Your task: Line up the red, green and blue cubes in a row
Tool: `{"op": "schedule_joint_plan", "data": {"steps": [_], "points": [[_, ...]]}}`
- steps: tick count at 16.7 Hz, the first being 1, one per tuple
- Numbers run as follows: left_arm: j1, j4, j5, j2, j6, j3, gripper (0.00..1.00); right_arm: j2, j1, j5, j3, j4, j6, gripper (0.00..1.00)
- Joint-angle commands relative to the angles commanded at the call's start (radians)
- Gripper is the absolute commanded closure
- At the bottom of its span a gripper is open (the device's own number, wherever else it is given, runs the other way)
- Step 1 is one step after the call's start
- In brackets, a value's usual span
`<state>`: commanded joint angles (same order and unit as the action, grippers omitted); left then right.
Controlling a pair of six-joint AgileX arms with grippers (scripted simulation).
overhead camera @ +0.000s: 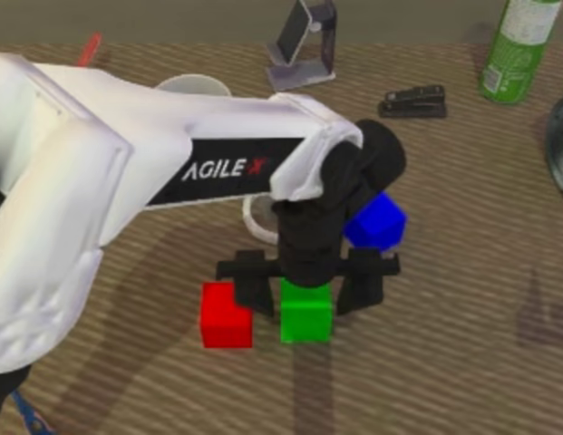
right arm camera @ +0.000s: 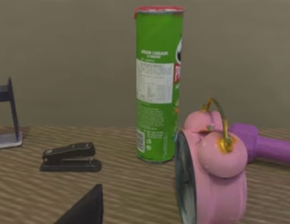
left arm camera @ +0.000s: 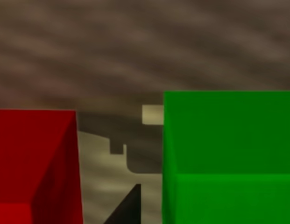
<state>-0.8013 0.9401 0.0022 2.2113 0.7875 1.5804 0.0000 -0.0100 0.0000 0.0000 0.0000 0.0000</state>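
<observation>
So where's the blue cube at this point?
In the top view the blue cube sits near the table's middle, behind and to the right of the green cube, out of line with it and the red cube.

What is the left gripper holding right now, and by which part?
Nothing, it seems: the left gripper sits open over the green cube, fingers apart on either side. The right gripper isn't visible.
</observation>
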Motion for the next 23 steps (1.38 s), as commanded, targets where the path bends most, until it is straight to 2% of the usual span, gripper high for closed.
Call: {"op": "schedule_joint_plan", "data": {"steps": [10,17,23], "points": [[-0.001,0.004,0.0,-0.001,0.0,0.004,0.0,0.0,0.0,0.0,0.0,0.0,0.0,0.0],[0.016,0.224,0.0,-0.066,0.004,0.154,0.0,0.0,0.0,0.0,0.0,0.0,0.0,0.0],[0.013,0.239,0.0,-0.072,0.003,0.164,0.0,0.0,0.0,0.0,0.0,0.0,0.0,0.0]]}}
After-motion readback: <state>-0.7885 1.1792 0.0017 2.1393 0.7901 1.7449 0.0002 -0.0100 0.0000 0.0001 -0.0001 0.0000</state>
